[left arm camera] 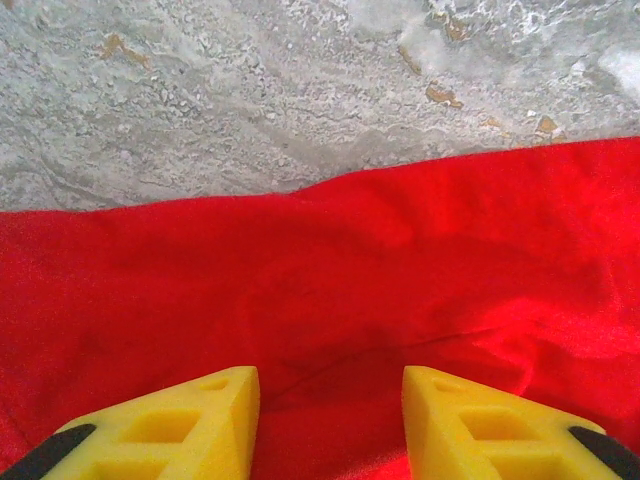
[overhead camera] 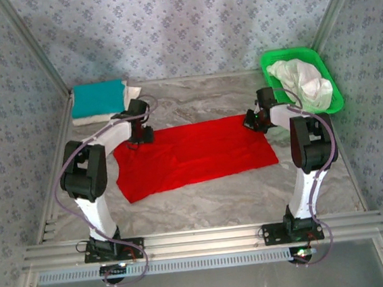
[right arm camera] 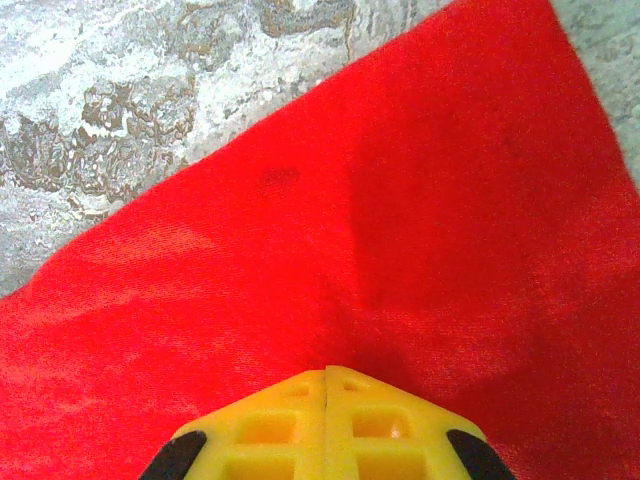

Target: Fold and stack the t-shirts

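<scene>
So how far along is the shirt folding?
Done: a teal t-shirt lies folded on a folded white t-shirt at the far left. In hand: the red t-shirt lies spread flat, left pincer open over its far edge, right pincer shut at its far right corner; a grip can't be confirmed. Left: folding red, plus crumpled white cloth in the green basket.

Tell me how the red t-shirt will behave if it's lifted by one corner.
Likely floppy: the red t-shirt lies flat with soft creases, so it would probably drape and hang. It looks thin, so probably light. If pushed across the table, it would likely bunch rather than slide whole.
</scene>
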Controlling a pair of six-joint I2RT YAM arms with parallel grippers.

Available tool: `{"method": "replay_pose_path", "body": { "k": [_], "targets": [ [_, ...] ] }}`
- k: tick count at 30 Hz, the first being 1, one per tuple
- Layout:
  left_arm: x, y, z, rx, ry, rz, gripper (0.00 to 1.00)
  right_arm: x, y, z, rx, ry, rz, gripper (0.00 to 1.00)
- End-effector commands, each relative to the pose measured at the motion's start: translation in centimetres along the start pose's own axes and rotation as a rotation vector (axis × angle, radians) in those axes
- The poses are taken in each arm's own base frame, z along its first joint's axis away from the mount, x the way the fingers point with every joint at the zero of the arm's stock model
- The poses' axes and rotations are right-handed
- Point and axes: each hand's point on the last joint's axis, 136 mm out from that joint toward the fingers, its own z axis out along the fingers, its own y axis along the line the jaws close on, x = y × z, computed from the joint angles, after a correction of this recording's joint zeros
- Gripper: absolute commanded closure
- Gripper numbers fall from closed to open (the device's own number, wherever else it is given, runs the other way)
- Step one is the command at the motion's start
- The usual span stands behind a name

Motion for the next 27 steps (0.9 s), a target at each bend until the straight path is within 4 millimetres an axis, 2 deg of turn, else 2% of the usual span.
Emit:
{"method": "replay_pose_path", "body": {
  "k": [1,3,6,11,14,17,21,27],
  "targets": [
    [0.6,0.6,0.5,-0.023,0.017,-0.014,0.57,0.0,0.4,-0.7,-0.003,0.004,-0.017,1.00],
    [0.2,0.7,-0.2,-0.025,-0.009,-0.016,0.56,0.0,0.3,-0.7,0.002,0.005,-0.018,1.00],
    [-1.0,0.4,-1.9,-0.010,-0.067,0.000,0.48,0.0,0.3,-0.8,0.001,0.003,-0.020,1.00],
    [-3.0,0.2,-6.1,-0.004,-0.167,-0.012,0.48,0.0,0.4,-0.8,0.000,0.004,-0.020,1.00],
    [-2.5,-0.3,-7.6,0.023,-0.180,-0.037,0.54,0.0,0.4,-0.9,0.005,0.001,-0.020,1.00],
    [-0.8,-0.6,-6.7,0.050,-0.128,-0.063,0.60,0.0,0.4,-0.7,0.003,0.003,-0.020,1.00],
    [1.3,-0.7,-4.9,0.060,-0.091,-0.086,0.61,0.0,0.5,-0.7,0.000,0.004,-0.019,1.00],
    [1.6,-0.3,-2.3,0.055,-0.051,-0.102,0.61,0.1,0.5,-0.8,0.003,0.005,-0.025,1.00]
  ]
}}
